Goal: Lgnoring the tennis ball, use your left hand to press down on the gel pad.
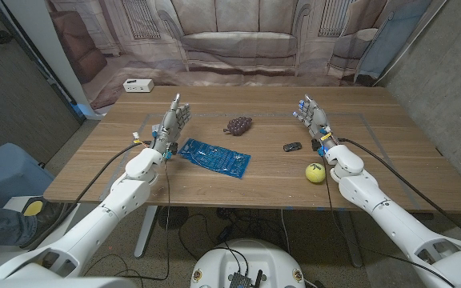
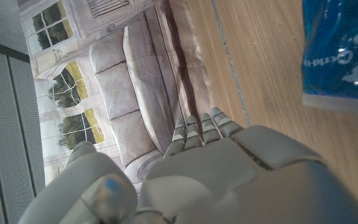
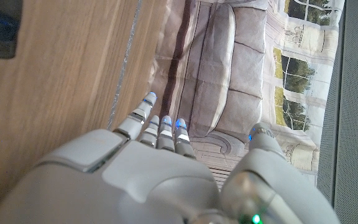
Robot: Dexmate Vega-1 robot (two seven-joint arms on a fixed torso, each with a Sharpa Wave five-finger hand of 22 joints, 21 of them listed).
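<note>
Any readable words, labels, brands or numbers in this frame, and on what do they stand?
Blue rectangular gel pad: white print at its edge in the left wrist view, cut off and too blurred to read.
The same pad in the head view: pale markings, too small to read.
Yellow-green tennis ball: no legible marking.
No other text.

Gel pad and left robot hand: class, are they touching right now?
Apart. The head view shows bare wood between the left robot hand and the blue gel pad, which lies untouched beside it.
</note>
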